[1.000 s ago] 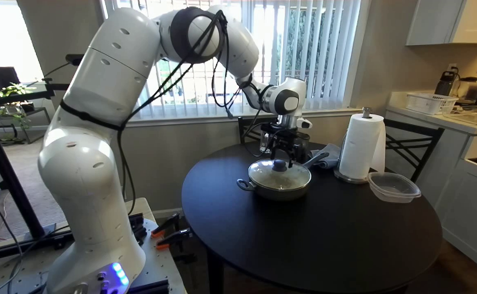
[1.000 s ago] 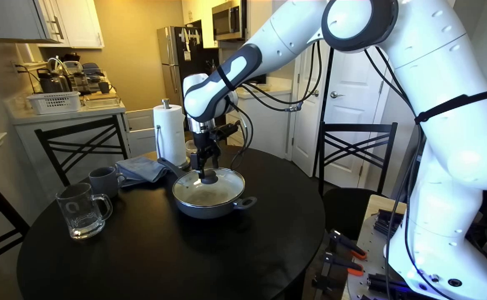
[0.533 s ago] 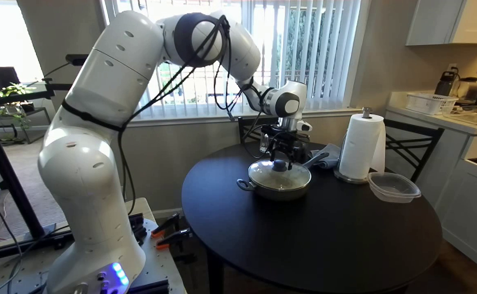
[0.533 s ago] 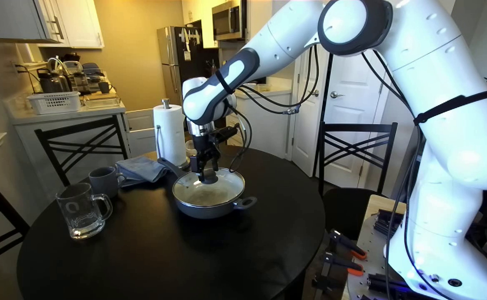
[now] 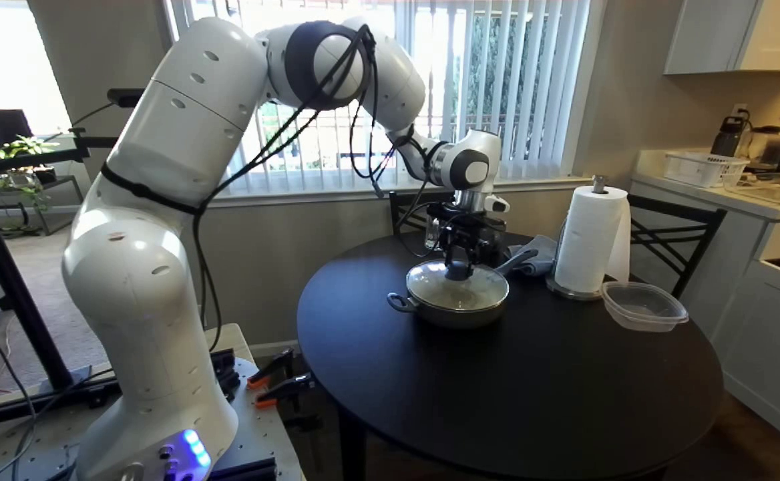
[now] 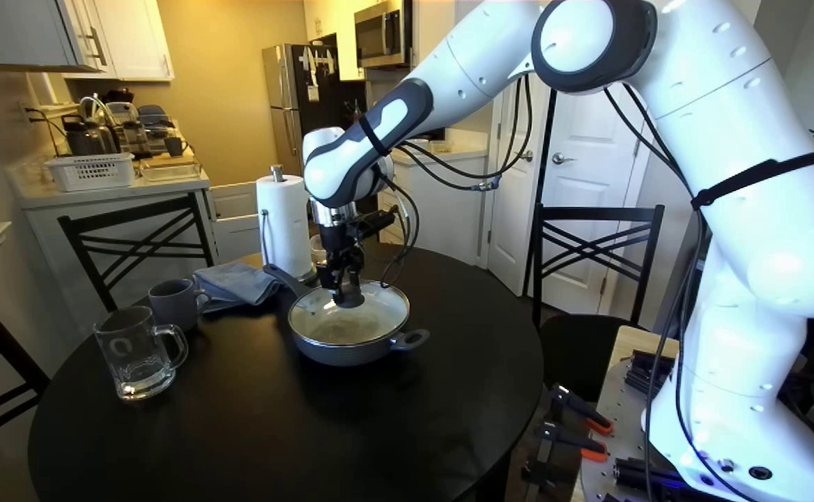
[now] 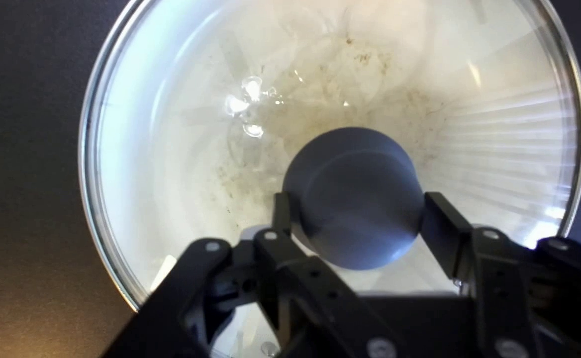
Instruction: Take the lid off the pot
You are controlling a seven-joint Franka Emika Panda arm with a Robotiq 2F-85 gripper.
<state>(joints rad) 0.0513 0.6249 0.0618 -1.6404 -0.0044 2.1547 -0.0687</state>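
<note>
In both exterior views the white arm (image 5: 186, 133) arches over the round table (image 5: 563, 381), its far end pointing down above the pot (image 6: 344, 354) standing there. The glass lid (image 7: 320, 109) lies on the pot; the hand (image 7: 356, 209) clasps the lid's dark knob (image 7: 355, 199) from both sides.

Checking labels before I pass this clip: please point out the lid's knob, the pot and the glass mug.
Lid's knob (image 7: 357, 201): wrist view, on its top.
Pot (image 6: 341, 356): in an exterior view, on its outer wall.
Glass mug (image 6: 134, 357): in an exterior view, on its body.
</note>
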